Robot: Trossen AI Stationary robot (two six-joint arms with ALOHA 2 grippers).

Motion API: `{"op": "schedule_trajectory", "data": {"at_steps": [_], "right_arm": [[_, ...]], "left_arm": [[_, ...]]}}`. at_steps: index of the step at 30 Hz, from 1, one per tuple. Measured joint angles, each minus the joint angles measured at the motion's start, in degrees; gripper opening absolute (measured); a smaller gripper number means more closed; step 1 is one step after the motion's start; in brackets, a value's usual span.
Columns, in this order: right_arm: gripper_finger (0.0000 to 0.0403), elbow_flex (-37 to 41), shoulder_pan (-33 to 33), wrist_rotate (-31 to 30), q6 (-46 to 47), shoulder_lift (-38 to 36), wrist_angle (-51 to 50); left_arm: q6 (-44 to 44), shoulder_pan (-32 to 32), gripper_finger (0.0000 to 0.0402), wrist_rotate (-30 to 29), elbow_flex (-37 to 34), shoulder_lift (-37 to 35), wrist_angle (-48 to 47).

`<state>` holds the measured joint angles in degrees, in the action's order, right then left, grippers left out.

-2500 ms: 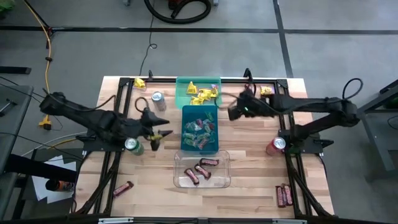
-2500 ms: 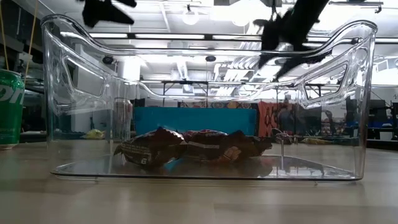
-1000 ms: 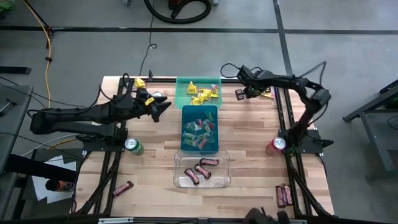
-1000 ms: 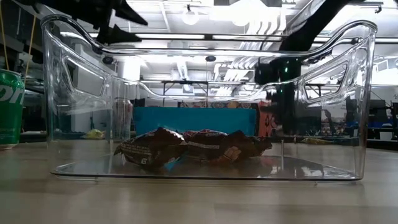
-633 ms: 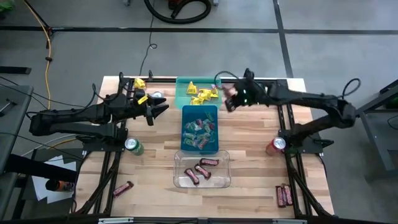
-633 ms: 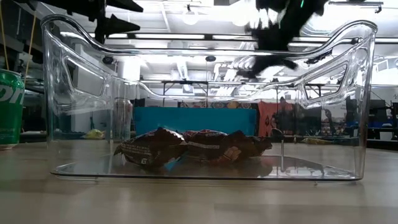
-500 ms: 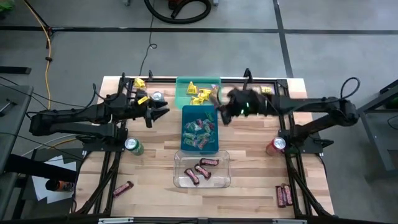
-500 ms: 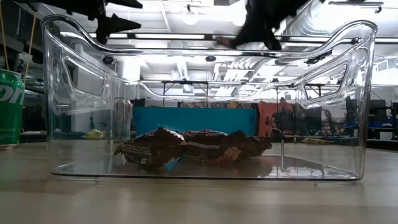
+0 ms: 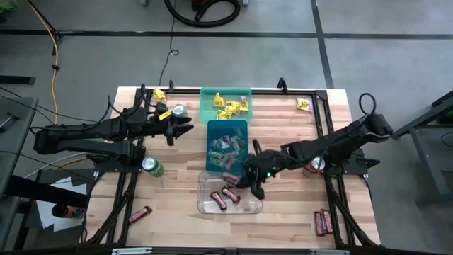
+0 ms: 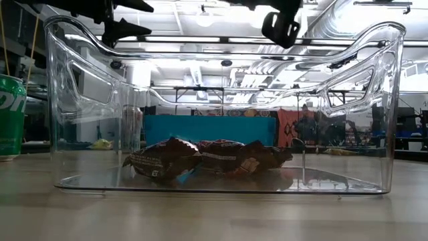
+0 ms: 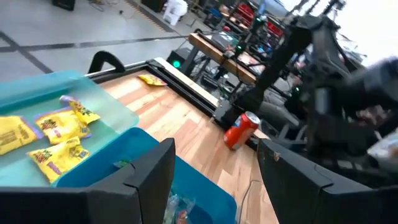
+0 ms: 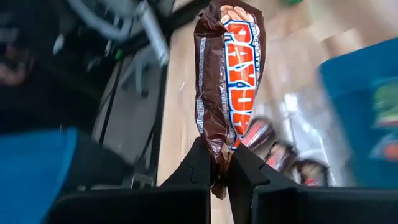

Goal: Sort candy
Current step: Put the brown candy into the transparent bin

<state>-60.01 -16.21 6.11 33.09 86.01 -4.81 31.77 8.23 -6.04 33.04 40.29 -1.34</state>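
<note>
Swung over the clear bin (image 9: 256,207), right tool (image 12: 219,167) clenches one brown bar (image 12: 228,74); left tool (image 9: 185,127) gapes empty.

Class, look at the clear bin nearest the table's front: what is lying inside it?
The clear bin holds dark red-brown bars. The right gripper covers one corner, so what lies there cannot be seen.
</note>
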Motion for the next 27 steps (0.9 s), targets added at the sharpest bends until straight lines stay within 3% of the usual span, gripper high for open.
{"op": "schedule_trajectory", "data": {"at_steps": [10, 22, 27], "right_arm": [[0.0017, 0.00, -3.71, 1.00, -10.26, 1.53, -2.53], [0.0071, 0.00, -3.68, -1.67, -15.36, 1.53, -3.16], [0.0121, 0.00, -3.82, -4.27, -15.62, 1.53, -3.48]], "left_arm": [[7.21, -0.03, 0.0216, -2.19, 0.00, 2.23, 3.84], [9.73, -3.42, 0.0216, -3.72, 0.02, 8.92, 15.67], [10.87, -4.44, 0.0216, -3.76, 0.02, 12.34, 17.30]]}}
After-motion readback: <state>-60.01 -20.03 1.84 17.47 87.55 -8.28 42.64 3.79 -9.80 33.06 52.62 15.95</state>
